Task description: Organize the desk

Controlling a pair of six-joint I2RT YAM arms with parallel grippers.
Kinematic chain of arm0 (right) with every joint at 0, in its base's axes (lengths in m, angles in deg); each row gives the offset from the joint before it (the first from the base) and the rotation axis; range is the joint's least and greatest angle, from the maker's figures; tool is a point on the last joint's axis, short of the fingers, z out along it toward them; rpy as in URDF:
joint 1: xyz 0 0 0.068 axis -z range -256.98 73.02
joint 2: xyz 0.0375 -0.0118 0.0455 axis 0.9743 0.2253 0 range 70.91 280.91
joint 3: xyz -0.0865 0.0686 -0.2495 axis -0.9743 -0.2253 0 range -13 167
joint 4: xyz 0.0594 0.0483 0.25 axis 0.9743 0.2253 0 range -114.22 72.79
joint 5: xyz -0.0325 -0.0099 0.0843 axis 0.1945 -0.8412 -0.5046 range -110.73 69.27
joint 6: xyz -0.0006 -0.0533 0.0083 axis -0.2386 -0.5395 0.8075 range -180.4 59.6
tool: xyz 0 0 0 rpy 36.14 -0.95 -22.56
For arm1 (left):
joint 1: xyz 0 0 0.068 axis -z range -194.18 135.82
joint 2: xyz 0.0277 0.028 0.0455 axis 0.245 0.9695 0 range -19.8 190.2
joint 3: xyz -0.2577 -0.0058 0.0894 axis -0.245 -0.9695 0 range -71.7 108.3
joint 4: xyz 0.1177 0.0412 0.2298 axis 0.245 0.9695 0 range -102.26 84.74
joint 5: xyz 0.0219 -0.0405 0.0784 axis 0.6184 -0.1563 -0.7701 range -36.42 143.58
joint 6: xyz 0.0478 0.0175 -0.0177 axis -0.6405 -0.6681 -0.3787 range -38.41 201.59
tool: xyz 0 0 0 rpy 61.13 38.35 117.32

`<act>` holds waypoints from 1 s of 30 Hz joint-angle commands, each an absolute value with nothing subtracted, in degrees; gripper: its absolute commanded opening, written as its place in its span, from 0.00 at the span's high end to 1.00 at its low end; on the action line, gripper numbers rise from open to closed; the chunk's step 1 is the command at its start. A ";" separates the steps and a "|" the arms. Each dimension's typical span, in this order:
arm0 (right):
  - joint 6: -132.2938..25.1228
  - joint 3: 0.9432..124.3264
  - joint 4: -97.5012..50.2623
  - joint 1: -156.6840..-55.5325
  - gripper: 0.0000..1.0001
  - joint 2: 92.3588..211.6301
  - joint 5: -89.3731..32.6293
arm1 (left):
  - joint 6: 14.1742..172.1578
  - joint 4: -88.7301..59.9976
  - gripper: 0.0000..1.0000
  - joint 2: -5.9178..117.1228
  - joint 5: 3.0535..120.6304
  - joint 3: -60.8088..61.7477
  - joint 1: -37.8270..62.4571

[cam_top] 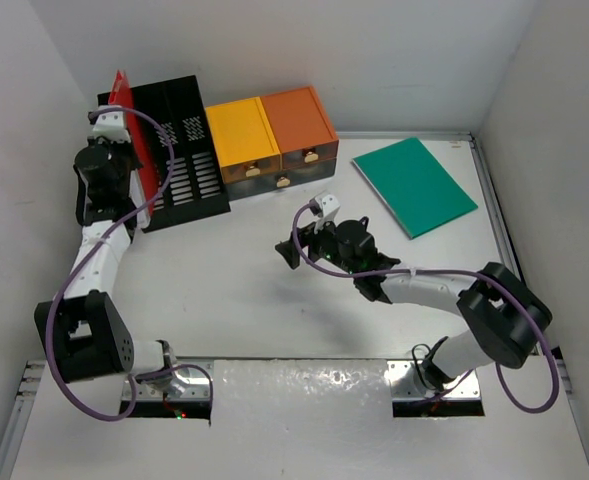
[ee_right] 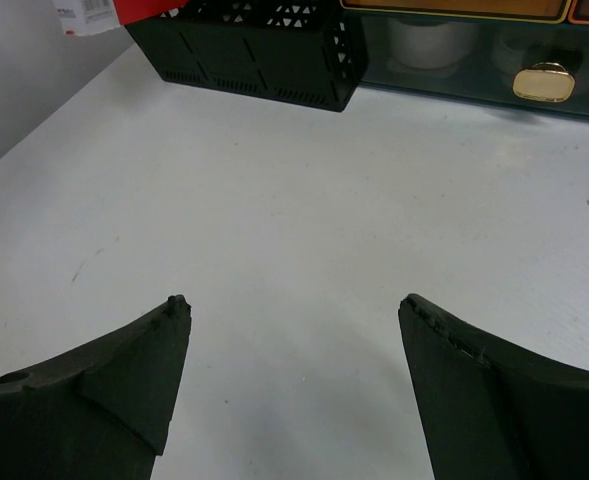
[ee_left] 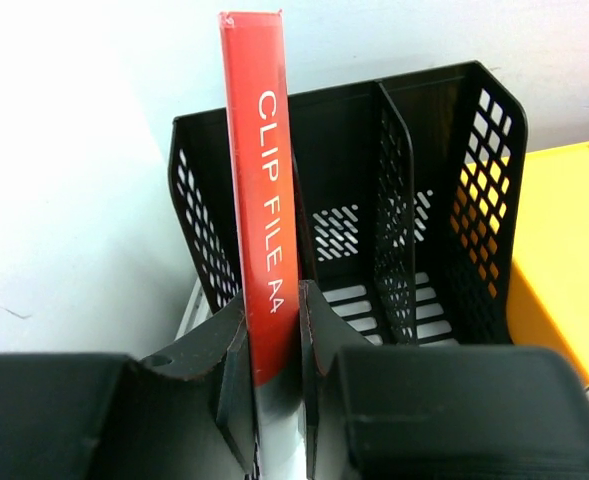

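Desk (cam_top: 254, 300), one white tabletop hemmed by walls on three sides, spreads from the two arm bases at its near edge to the storage lined along its far edge. One black file rack (cam_top: 189, 150) stands in the far left corner, split by dividers into upright slots. Two drawer boxes sit beside it along the far edge, one yellow box (cam_top: 240, 135) and one orange box (cam_top: 296, 120). One green folder (cam_top: 414, 185) lies flat toward the far right corner, well apart from the rack. One red clip file (ee_left: 264, 200) stands upright at the rack's leftmost slot, its spine pinched between the closed fingers of the left gripper (ee_left: 272, 300); whether its lower edge is already inside the slot cannot be told. The right gripper (ee_right: 294, 305) hangs over the bare middle of the tabletop with its fingers spread wide and nothing between them. Filing the red file appears to be the step in hand. The next move likely calls for seating it squarely between the slot walls before letting go; the green folder looks unfiled.
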State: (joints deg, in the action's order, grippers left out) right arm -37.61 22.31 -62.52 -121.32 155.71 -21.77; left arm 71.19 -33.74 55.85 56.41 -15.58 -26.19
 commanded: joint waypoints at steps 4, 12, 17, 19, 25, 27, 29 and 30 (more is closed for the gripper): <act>-40.01 22.07 -62.10 -120.84 0.16 152.65 -19.77 | 68.93 -35.21 0.92 58.15 55.69 -14.49 -25.08; -40.62 21.02 -61.74 -120.49 0.15 152.48 -18.97 | 70.60 -32.48 0.90 62.02 53.84 -10.18 -25.00; -40.62 20.40 -61.74 -119.87 0.15 152.21 -18.89 | 71.39 -30.54 1.00 62.64 54.20 -8.94 -24.82; -40.62 20.31 -61.66 -119.61 0.15 152.12 -18.80 | 71.83 -30.63 1.00 61.94 54.20 -8.95 -24.73; -40.54 20.31 -61.74 -119.17 0.14 152.39 -19.06 | 72.18 -32.74 1.00 56.84 55.43 -9.91 -24.73; -40.45 20.22 -61.74 -118.99 0.14 152.48 -19.24 | 71.75 -34.92 1.00 55.79 55.34 -10.61 -24.47; -40.36 20.22 -61.57 -118.73 0.15 152.30 -19.15 | 71.13 -37.21 1.00 54.03 54.12 -12.63 -23.94; -40.27 19.96 -61.57 -118.73 0.14 151.95 -19.06 | 70.52 -40.88 1.00 52.81 53.76 -13.77 -23.85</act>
